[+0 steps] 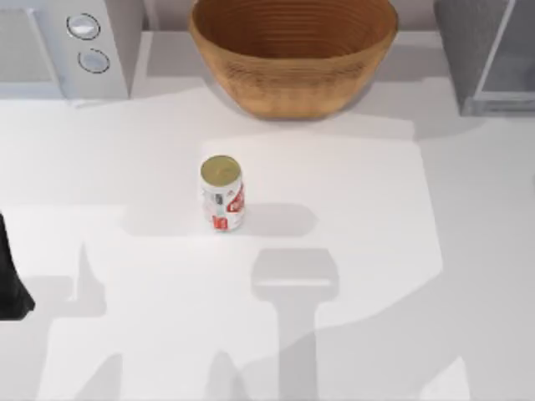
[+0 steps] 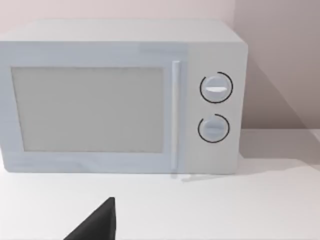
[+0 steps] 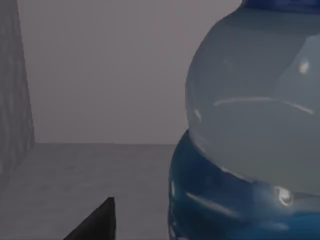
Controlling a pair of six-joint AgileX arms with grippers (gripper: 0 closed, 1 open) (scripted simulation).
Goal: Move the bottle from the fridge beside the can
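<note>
White table [image 1: 376, 251], matte. Can [image 1: 222, 193] upright near centre. Woven basket [image 1: 292, 50] at back middle, well apart from can. White two-knob appliance [image 1: 63, 46] back left corner. Dark-grey fridge [image 1: 489, 54] back right corner, partly cut off.

Glossy clear plastic bottle [image 3: 250, 100], dull gold-topped metal can [image 1: 222, 193], ribbed woven basket [image 1: 292, 50], smooth matt table [image 1: 376, 209].

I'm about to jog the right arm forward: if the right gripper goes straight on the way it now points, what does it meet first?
Most likely the bottle: in the right wrist view its clear shoulder and blue label loom very close, slightly to one side of centre. Beside it the line looks free up to the fridge's grey back wall. Depth is uncertain.
</note>
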